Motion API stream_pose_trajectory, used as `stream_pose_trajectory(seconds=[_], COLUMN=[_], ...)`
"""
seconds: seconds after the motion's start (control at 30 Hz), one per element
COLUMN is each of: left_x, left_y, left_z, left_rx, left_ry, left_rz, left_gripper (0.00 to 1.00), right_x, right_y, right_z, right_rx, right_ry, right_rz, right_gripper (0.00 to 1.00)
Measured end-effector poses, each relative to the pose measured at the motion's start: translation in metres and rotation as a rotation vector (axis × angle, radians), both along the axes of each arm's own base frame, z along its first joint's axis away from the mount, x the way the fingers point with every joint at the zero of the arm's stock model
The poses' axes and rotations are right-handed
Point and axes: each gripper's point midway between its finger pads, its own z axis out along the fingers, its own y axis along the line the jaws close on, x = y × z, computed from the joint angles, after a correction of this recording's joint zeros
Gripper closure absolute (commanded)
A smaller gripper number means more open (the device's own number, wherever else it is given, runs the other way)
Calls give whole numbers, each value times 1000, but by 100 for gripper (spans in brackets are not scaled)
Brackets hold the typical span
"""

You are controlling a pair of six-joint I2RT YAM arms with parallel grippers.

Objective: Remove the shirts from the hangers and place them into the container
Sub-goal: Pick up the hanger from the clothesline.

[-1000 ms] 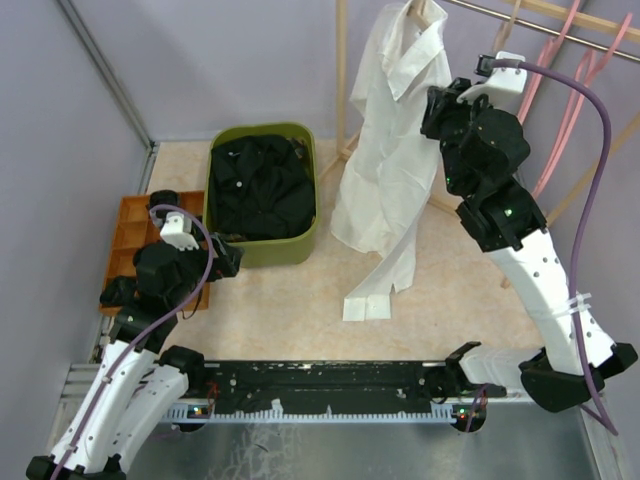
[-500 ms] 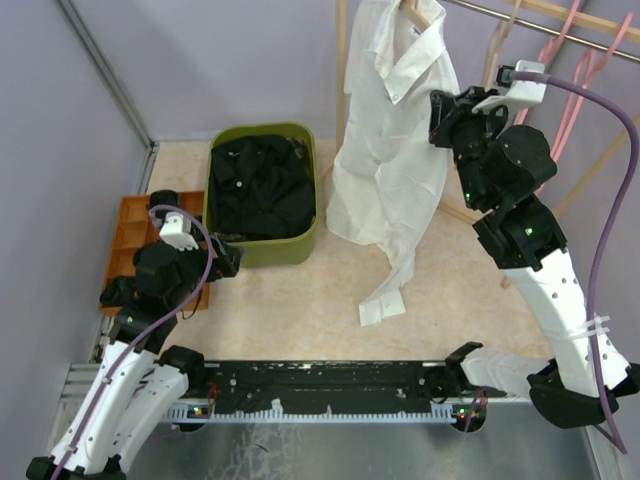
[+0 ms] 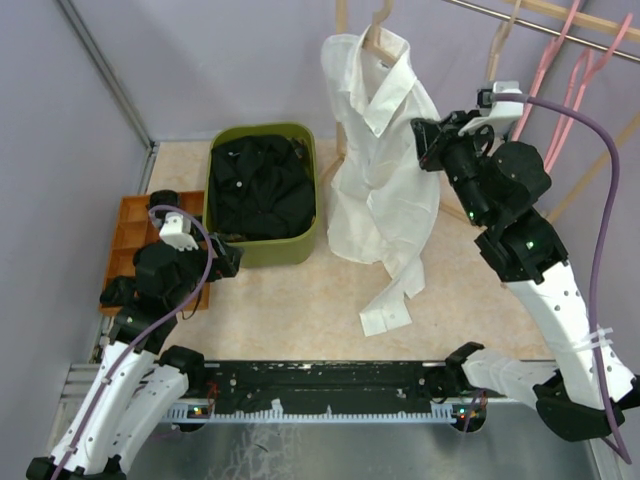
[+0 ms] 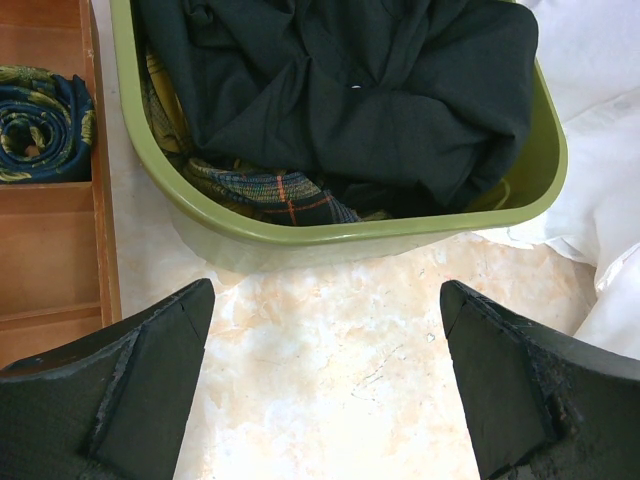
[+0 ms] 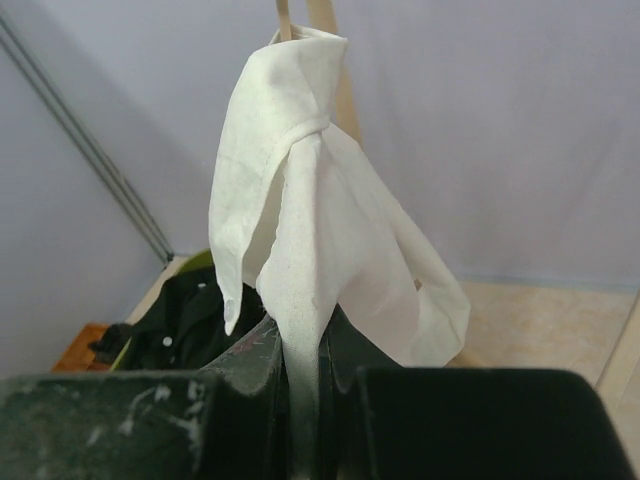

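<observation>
- White shirt (image 3: 385, 170) hung on its hanger (image 3: 378, 22) over the back of the worktop (image 3: 300, 310), just right of the tub (image 3: 280, 252); not off yet.
- Long axis vertical: collar up, one cuff down on the worktop.
- Black shirt (image 3: 262, 185) and plaid shirt (image 4: 270, 190) already in the tub.
- Right gripper (image 5: 303, 370) pinched the white shirt's cloth.
- Left gripper (image 4: 325, 380) spread wide, empty, by the tub's near wall.

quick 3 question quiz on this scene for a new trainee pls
1. True or false: the left gripper is shut on the black shirt.
2. What does the right gripper pinch? A) the white shirt B) a pink hanger C) the orange tray
3. Fill in: in the container, the plaid shirt lies ___ the black shirt.

Key: 1 false, it is open above the table; 2 A; 3 under.
</observation>
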Motion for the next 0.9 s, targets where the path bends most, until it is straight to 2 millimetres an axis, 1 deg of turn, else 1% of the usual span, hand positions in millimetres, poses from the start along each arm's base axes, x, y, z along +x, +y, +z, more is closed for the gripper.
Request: stream_pose_trajectory(seconds=[0.13,0.3,0.43,0.57,0.7,0.9], left_x=[0,0,0,-1,-2,-4], left_y=[0,0,0,-1,-2,-5], left_z=[0,0,0,1,3,8], left_rx=[0,0,0,-3,-8,-22], left_ry=[0,0,0,-1,-11,-29], left_rz=[0,0,-1,-7,-13,-34], left_gripper=[1,1,1,1,1,1], right_x=[-12,-29,-47,-63,-82,-107], right_y=[7,13,19,20,19,18], right_z=[-14,-37,-53,-63,-82,-116], right_rx=[-24,-59,-88,-103,-123,-149], right_ry=[14,46,75,89,115,181], right_rz=[71,150,231,289,340,411], right_gripper=[100,100,100,100,100,100])
